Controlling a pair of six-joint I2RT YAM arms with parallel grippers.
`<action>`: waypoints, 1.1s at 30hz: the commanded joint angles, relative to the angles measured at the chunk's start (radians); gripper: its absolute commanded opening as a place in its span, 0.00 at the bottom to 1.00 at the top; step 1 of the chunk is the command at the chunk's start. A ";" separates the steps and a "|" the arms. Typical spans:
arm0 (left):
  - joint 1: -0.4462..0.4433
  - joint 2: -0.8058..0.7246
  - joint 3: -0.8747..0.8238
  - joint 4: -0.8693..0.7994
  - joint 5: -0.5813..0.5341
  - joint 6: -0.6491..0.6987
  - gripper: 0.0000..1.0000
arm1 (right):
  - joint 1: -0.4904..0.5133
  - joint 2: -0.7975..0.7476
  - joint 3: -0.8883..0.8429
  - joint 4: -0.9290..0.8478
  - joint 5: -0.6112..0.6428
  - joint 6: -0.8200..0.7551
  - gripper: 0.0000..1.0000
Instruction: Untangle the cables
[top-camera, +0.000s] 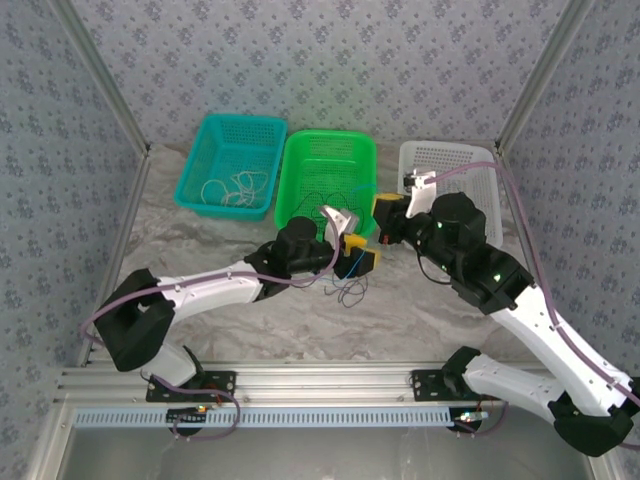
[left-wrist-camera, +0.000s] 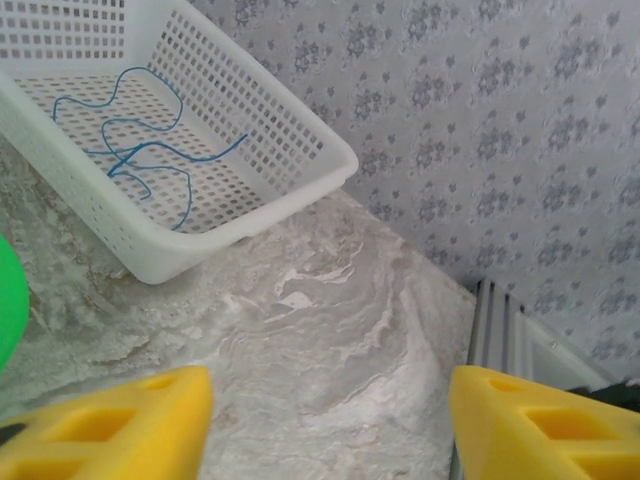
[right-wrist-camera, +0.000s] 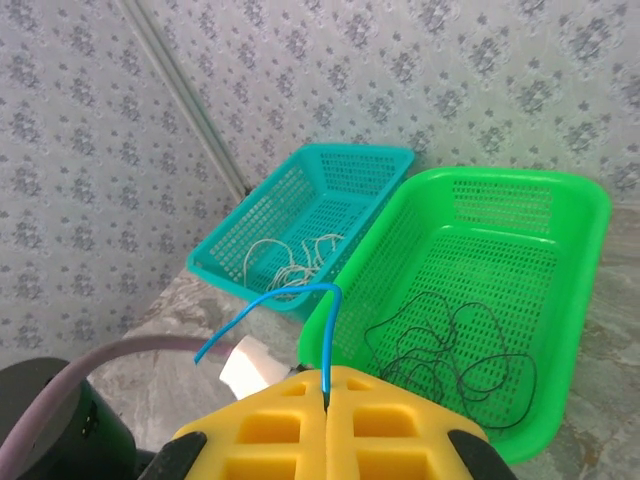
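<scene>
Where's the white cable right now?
The white cable lies in loose loops inside the teal basket, far left in the top view, right beside the green basket.

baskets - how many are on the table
3. A teal basket sits at the back left. A green basket is right beside it in the middle. A white basket is at the back right. None seems hidden.

You see a teal basket (top-camera: 243, 119) at eleven o'clock, a green basket (top-camera: 330, 135) at twelve, a white basket (top-camera: 445, 146) at one; pads (right-wrist-camera: 360, 395) yellow, cable (right-wrist-camera: 327, 340) blue, walls (top-camera: 330, 60) blue-grey floral, table (top-camera: 300, 320) grey-marbled.
</scene>
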 joint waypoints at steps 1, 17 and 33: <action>-0.007 0.008 0.028 -0.001 0.030 -0.003 0.52 | -0.017 -0.027 0.055 0.031 0.043 -0.023 0.00; 0.015 -0.106 -0.002 -0.381 -0.399 0.030 0.77 | -0.068 -0.022 0.116 -0.092 0.017 -0.076 0.00; 0.148 -0.366 -0.076 -0.526 -0.628 0.039 1.00 | -0.100 0.033 0.121 -0.189 -0.002 -0.083 0.00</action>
